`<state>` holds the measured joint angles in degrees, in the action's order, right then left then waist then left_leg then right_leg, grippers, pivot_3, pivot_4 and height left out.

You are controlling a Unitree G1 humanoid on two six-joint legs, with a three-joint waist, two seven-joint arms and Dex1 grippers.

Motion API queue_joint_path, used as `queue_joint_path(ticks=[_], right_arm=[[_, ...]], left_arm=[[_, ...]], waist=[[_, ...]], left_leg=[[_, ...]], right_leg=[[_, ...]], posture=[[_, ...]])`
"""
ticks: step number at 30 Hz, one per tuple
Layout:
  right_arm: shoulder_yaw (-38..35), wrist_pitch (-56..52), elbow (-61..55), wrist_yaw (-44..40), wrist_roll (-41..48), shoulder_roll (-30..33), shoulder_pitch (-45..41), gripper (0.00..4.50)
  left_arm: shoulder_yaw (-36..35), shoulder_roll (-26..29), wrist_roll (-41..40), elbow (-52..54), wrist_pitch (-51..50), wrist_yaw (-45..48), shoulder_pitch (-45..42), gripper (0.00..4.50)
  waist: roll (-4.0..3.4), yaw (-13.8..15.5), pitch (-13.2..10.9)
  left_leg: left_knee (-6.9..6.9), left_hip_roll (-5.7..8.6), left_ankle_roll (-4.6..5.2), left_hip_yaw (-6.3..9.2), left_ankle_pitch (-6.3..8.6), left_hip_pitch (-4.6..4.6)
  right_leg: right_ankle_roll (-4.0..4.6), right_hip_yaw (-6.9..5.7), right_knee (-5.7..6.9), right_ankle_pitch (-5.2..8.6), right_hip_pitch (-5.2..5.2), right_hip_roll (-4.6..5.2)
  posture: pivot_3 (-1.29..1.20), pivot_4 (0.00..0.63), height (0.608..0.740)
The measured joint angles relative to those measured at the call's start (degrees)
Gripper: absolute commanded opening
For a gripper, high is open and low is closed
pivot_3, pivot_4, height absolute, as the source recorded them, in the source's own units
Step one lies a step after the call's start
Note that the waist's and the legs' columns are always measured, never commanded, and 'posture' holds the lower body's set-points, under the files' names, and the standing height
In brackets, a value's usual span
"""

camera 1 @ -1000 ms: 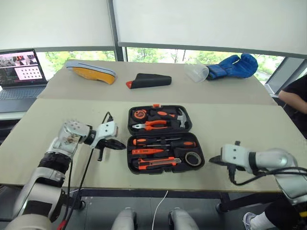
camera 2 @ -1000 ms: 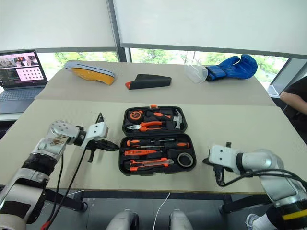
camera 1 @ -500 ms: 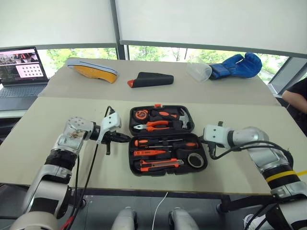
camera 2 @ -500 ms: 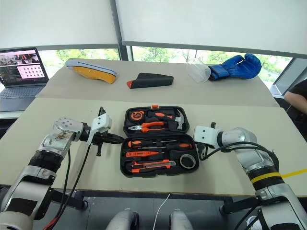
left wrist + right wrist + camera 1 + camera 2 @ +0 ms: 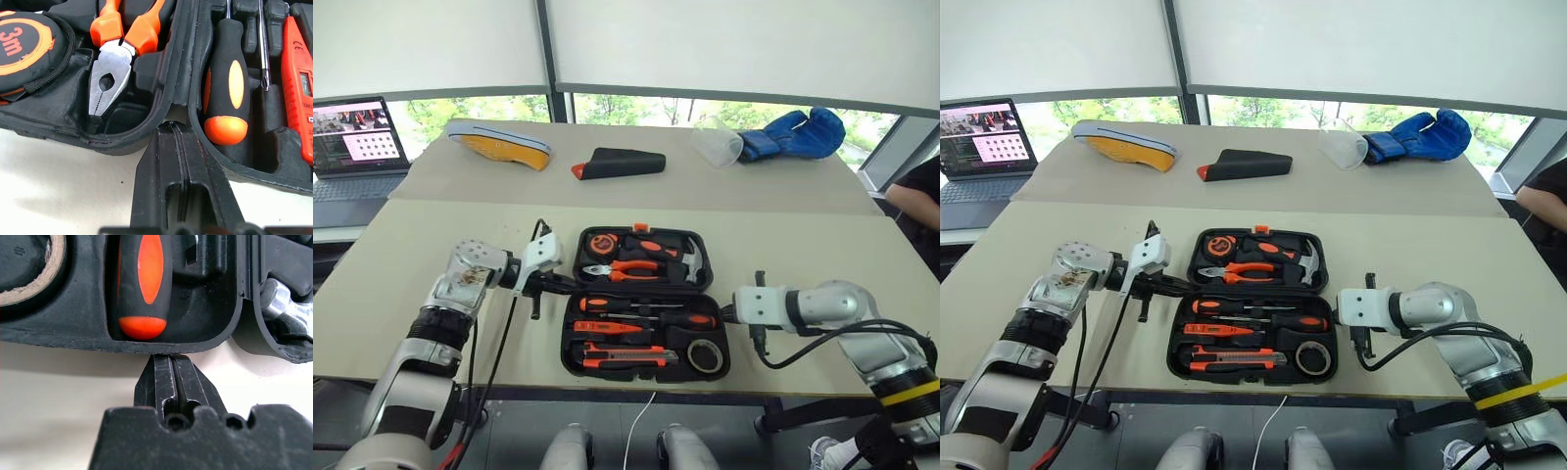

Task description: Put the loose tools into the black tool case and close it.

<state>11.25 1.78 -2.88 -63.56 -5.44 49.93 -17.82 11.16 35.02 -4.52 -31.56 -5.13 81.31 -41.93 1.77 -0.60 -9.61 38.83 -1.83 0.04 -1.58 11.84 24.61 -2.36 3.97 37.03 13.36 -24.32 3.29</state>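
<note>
Both arms reached inward over the beige table [image 5: 431, 284] toward the rounded black plastic tool case [image 5: 646, 304], which lay open near the table's front edge, tools seated in its moulded recesses. The left gripper [image 5: 570, 285] pointed across at the case's left side, its two black fingers [image 5: 182, 181] pressed together with nothing between them, the tips at the notch where the two halves join, beside the orange-handled pliers [image 5: 113, 58] and the butt of an orange-and-black screwdriver handle [image 5: 226, 93]. The right gripper [image 5: 726, 313] came in level from the other side, jaws likewise pressed together and empty, its tip touching the case's right wall just outside the second orange-and-black screwdriver handle [image 5: 142, 284]; the dark tape roll [image 5: 706, 355] sat in the front right recess.

Compared with a second earlier, the right gripper had come in from well clear of the case to its wall, the left had closed the small gap on its side, and the case now sat skewed, its front half swung toward the robot's left.
</note>
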Motion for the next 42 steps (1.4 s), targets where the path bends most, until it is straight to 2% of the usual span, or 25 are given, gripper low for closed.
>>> queue_joint_path(ticks=[9,13,14,16,17,21,26,28,33,38,41,42], right_arm=[[-4.54,-6.2,-7.61,2.63,2.2,0.03,6.65,0.05],[-9.05,-11.17,-11.59,3.88,4.99,0.31,11.13,0.05],[-10.2,-12.46,-11.91,4.2,5.81,0.3,11.68,0.02],[-14.59,-18.84,-13.04,5.46,9.11,-0.04,12.47,0.59],[-16.92,-22.35,-13.66,6.36,11.16,-0.39,12.54,0.75],[-22.55,-37.22,-15.83,9.48,19.09,-2.89,11.06,2.19],[-23.12,-56.95,-14.67,15.64,28.0,-8.88,-0.28,3.85],[-23.12,-64.33,-12.42,18.33,30.66,-11.53,-6.52,4.49],[-21.94,-74.61,-5.74,23.87,32.68,-16.02,-14.78,4.49],[-18.33,-74.86,5.04,29.68,30.13,-20.3,-19.21,4.49],[-18.86,-73.84,10.08,32.51,28.92,-21.31,-20.92,4.5],[-19.25,-73.38,11.45,33.16,28.93,-21.56,-21.66,4.24]], left_arm=[[0.78,-0.79,2.23,-5.27,4.47,-0.63,-1.7,0.0],[0.23,2.58,2.4,-7.75,4.54,-1.03,-1.81,0.0],[-0.07,3.37,2.38,-7.93,4.13,-1.09,-1.79,0.26],[-2.04,6.15,1.82,-8.17,0.56,-1.38,-0.97,0.63],[-3.45,7.18,0.64,-8.01,-3.06,-1.58,-0.37,1.06],[-7.59,8.09,-3.72,-5.59,-20.64,-3.66,0.27,2.55],[-10.46,4.14,-7.55,-5.36,-42.2,-10.73,-5.45,4.36],[-10.62,2.4,-9.24,-4.68,-49.76,-12.59,-8.01,4.36],[-10.87,-2.07,-11.39,-4.72,-59.84,-17.41,-11.22,4.36],[-11.4,-6.04,-11.64,-5.32,-62.84,-24.12,-14.03,4.36],[-12.15,-6.66,-11.66,-6.65,-62.09,-26.33,-14.0,3.58],[-12.89,-6.75,-11.74,-7.35,-62.03,-27.1,-14.0,3.22]], waist=[[0.0,0.17,0.0],[0.01,-0.42,0.0],[0.01,-0.49,-0.01],[0.01,-0.66,-0.01],[0.01,-0.68,-0.01],[0.04,-0.22,-0.02],[0.11,-0.19,-0.06],[0.11,-0.32,-0.06],[0.11,-0.46,-0.06],[0.11,-0.48,-0.06],[0.1,-0.56,-0.06],[0.11,-0.64,-0.06]], left_leg=[[0.03,-0.01,0.0,0.0,0.0,-0.01],[0.02,-0.04,0.0,0.0,0.0,-0.04],[0.02,-0.06,0.0,0.0,0.0,-0.04],[0.03,-0.08,0.0,0.0,0.0,-0.08],[0.02,-0.08,0.0,0.0,0.0,-0.12],[0.05,-0.09,-0.02,0.02,-0.01,-0.18],[0.1,-0.07,0.0,0.03,-0.07,-0.16],[0.07,-0.07,0.01,0.04,-0.07,-0.17],[-0.11,-0.07,0.01,0.08,-0.06,-0.06],[-0.09,0.01,0.01,0.08,-0.06,0.06],[-0.1,0.01,0.01,0.08,-0.06,0.05],[-0.1,0.0,0.01,0.08,-0.06,0.05]], right_leg=[[-0.01,0.0,0.0,0.0,0.02,-0.01],[0.0,0.01,0.02,0.0,0.01,-0.03],[-0.01,0.01,0.02,0.0,0.01,-0.04],[0.0,0.02,0.05,-0.01,0.02,-0.05],[0.0,0.02,0.07,0.0,0.05,-0.04],[-0.21,-0.02,0.08,0.12,0.13,-0.04],[-0.33,-0.01,0.07,0.05,0.11,-0.05],[-0.3,0.0,0.08,0.04,0.12,-0.07],[0.07,-0.02,0.07,-0.07,-0.03,-0.09],[0.05,-0.01,0.06,-0.08,-0.11,-0.01],[0.05,-0.01,0.07,-0.09,-0.12,-0.02],[0.06,-0.01,0.07,-0.09,-0.12,-0.02]], posture=[[0.0,0.15,0.734],[0.0,0.15,0.734],[0.0,0.15,0.734],[0.0,0.15,0.734],[0.0,0.15,0.734],[0.0,0.15,0.734],[0.0,0.15,0.734],[0.0,0.15,0.734],[0.0,0.15,0.734],[0.0,0.15,0.734],[0.0,0.15,0.734],[0.0,0.15,0.734]])
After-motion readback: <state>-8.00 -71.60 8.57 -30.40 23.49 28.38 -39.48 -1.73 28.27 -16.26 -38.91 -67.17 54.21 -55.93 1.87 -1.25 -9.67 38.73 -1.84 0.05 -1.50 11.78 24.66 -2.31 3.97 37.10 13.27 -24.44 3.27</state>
